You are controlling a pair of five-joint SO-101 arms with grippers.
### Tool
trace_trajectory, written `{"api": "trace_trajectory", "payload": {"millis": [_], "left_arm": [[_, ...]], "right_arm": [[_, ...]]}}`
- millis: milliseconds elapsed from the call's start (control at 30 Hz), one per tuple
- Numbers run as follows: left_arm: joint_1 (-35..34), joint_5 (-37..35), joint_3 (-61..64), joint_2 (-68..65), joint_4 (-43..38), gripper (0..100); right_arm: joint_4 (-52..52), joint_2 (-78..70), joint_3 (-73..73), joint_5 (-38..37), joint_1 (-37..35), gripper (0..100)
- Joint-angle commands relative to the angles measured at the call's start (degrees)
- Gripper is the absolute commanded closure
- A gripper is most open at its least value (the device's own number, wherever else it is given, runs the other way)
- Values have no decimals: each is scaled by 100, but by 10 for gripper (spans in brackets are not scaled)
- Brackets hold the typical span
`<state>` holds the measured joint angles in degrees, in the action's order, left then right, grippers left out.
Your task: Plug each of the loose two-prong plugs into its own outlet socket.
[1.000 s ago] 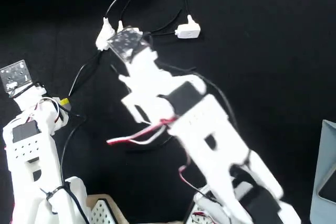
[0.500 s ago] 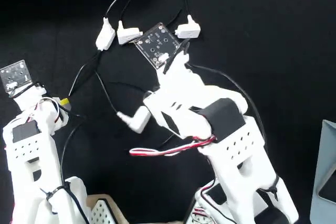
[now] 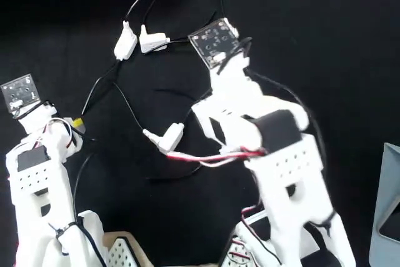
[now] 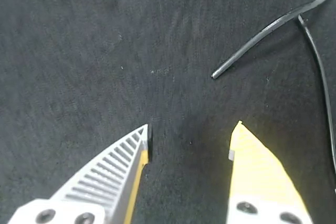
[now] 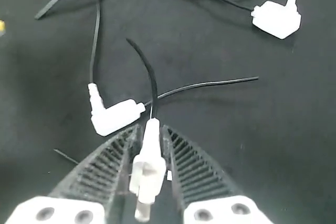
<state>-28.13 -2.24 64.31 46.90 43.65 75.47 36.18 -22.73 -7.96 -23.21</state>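
My right gripper point(image 5: 151, 129) is shut on a slim white plug point(image 5: 148, 163), whose black cable runs off from its far end. Just beyond the fingertips an L-shaped white plug point(image 5: 113, 116) lies on the black cloth, the same L-shaped plug point(image 3: 167, 137) sitting left of the right arm point(image 3: 275, 148). Farther off lie more white pieces on cables point(image 5: 276, 18), two of them side by side point(image 3: 125, 40) point(image 3: 153, 42). My left gripper point(image 4: 192, 128) stands open over bare cloth near a loose cable end point(image 4: 215, 75). The left arm point(image 3: 37, 161) is at the table's left side.
Thin black cables point(image 3: 119, 101) loop across the middle of the cloth. The small yellow patch on the left arm is its gripper finger. A grey-blue box point(image 3: 390, 217) stands at the right edge, and a perforated white part point(image 3: 122, 251) at the front.
The right arm has swung to the right, uncovering the L-shaped plug on the cloth and now covering the white piece at the back. The left arm has barely moved.
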Motion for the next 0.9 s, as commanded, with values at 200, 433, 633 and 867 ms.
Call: {"api": "trace_trajectory", "payload": {"millis": [200, 433, 633, 867], "left_arm": [[-31, -26, -48, 35, -114, 751], [-22, -26, -48, 35, -114, 751], [-13, -26, 13, 35, -141, 751], [-4, -26, 13, 35, -149, 751]], "right_arm": [[-3543, 22, -3037, -448, 149, 986], [-4308, -1279, -3187, -396, 158, 986], [-4290, -2659, -2545, -396, 149, 986], [-3842, -3284, -2105, -396, 149, 986]]}}
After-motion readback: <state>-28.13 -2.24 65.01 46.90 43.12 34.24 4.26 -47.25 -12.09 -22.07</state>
